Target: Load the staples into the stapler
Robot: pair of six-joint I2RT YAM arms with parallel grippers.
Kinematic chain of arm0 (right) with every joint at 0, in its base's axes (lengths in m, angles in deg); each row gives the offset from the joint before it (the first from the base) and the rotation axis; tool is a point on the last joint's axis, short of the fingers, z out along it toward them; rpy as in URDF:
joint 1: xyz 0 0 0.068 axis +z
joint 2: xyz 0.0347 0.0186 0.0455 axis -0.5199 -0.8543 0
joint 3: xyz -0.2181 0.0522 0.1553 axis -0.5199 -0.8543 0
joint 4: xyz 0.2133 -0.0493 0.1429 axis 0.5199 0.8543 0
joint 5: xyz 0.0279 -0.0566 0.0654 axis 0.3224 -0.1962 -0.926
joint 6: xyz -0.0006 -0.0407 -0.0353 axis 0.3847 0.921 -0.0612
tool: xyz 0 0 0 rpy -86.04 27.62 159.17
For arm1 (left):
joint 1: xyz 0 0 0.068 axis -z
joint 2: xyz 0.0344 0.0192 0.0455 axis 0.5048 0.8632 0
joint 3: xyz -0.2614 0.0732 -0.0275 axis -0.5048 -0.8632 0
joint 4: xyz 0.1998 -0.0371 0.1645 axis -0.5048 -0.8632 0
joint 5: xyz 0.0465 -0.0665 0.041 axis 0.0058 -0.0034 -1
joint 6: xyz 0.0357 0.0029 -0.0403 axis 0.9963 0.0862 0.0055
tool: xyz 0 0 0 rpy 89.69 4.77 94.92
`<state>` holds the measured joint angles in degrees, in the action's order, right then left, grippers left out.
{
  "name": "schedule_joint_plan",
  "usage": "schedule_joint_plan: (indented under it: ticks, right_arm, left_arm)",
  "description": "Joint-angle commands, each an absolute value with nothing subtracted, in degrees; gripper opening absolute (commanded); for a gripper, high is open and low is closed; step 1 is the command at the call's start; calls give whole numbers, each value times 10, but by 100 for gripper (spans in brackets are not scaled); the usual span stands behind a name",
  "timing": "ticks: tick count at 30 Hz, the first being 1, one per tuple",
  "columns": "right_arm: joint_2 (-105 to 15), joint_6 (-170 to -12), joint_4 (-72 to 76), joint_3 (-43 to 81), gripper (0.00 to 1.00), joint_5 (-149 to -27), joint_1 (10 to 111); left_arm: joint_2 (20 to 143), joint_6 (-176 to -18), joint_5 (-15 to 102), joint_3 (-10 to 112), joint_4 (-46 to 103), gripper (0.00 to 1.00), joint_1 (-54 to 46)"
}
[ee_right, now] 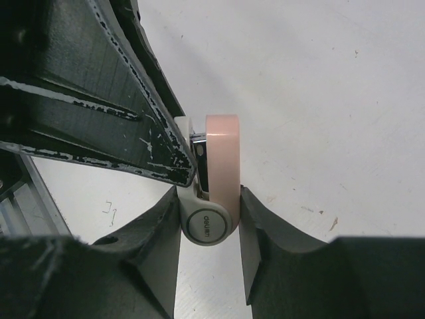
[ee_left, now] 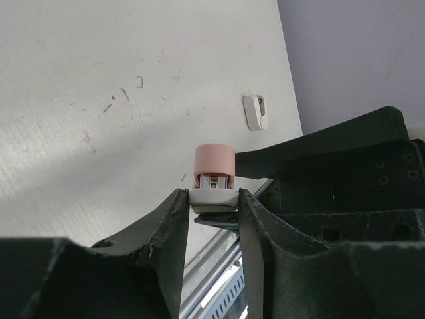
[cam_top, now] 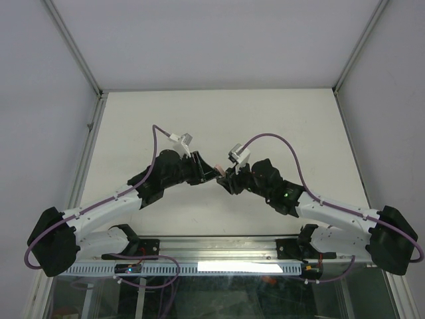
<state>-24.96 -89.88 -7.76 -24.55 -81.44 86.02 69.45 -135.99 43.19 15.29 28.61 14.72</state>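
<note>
— Where's the stapler [cam_top: 218, 170]?

— Up off the table [cam_top: 212, 119], held in the air about mid-table, right where the two arms meet. It's a tiny thing, pale pink on top and white underneath, and both grippers have it.

— Both at once?

— Yes. From the left wrist you look at it end-on: the pink top [ee_left: 214, 159] sits above the white base, and the left gripper [ee_left: 212, 199] has its two fingers pressed against either side of that base, closed down to the stapler's own width. Some grey metal [ee_left: 214, 181] shows inside the front, though whether that's staples I can't tell.

— And the other one?

— The right gripper [ee_right: 209, 199] pinches the rounded hinge end, one finger against the white side, the other against the pink, again only as wide as the stapler [ee_right: 219, 166] itself. The left gripper's finger [ee_right: 133, 113] comes in from the upper left of that view and meets the white part.

— Any writing on it?

— There's a round white cap [ee_right: 206, 222] at the hinge with a short line of dark lettering. It looks like a brand name, but it's too small for me to read properly.

— Anything else about?

— A few bent wire scraps [ee_left: 139, 82] lie on the table, well apart from the stapler, and a small white clip [ee_left: 254, 111] rests near the right edge. Purple cables [cam_top: 279, 139] loop over each arm.
</note>
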Motion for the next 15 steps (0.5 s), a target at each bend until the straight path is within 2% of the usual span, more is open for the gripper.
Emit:
schedule_joint_plan:
  ticks: [1, 5, 8, 9, 10, 11, 13, 15]
  right_arm:
    - [-223, -902, -117, -223, 0, -818, 866]
    - [-206, -905, -97, -220, 0, -824, 866]
    - [-181, -917, -71, -219, 2, -828, 865]
    - [-170, -926, -61, -219, 49, -828, 865]
    - [-158, -926, -51, -218, 49, -828, 865]
    - [-148, -939, -41, -216, 75, -833, 863]
    - [-127, -949, -19, -210, 81, -851, 858]
    - [-114, -960, -3, -201, 83, -886, 845]
  left_arm:
    - [685, -1369, 450, 145, 332, 29, 150]
    - [681, -1370, 474, 134, 370, 1, 150]
    - [662, -1346, 472, 127, 387, 0, 150]
    - [654, -1335, 467, 125, 388, 0, 149]
    - [645, -1322, 465, 123, 386, 0, 150]
    - [636, -1308, 463, 122, 385, 0, 150]
    - [615, -1284, 459, 119, 382, 0, 149]
    - [596, -1259, 461, 115, 378, 0, 149]
